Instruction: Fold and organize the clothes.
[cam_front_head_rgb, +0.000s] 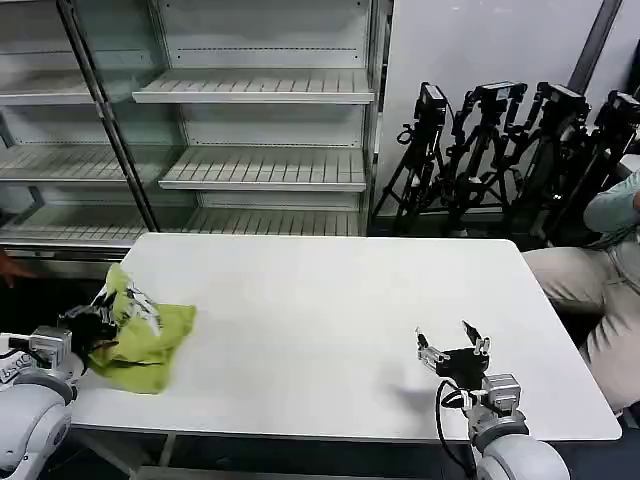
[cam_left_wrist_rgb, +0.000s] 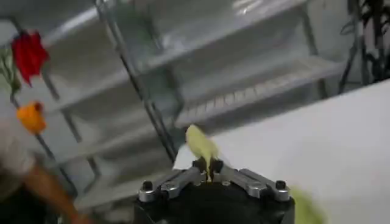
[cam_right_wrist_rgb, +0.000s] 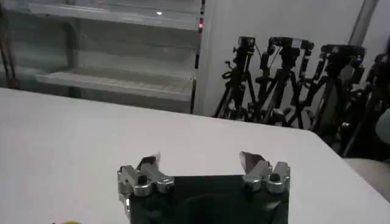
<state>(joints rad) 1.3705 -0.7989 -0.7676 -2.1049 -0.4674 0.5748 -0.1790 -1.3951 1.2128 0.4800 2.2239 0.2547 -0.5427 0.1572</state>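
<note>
a fold of the shirt (cam_front_head_rgb: 145, 335) is pinched by the left gripper (cam_left_wrist_rgb: 209, 175) at the table (cam_front_head_rgb: 330, 300) edge, while the right gripper (cam_front_head_rgb: 454, 350) is held open.

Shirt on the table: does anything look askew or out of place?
Yes. The shirt hangs crumpled at the table's left edge, a bit pinched in the left gripper. The right gripper hovers open.

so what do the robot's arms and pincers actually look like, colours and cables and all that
Both arms have rounded, glossy white-grey shells. The left pincer has a black body with silver metal finger links joined by dark bolts. The right pincer is built the same way: a black block body, silver bolted links and small pale fingertips. A thin black cable loops from the right wrist down toward the arm shell.
</note>
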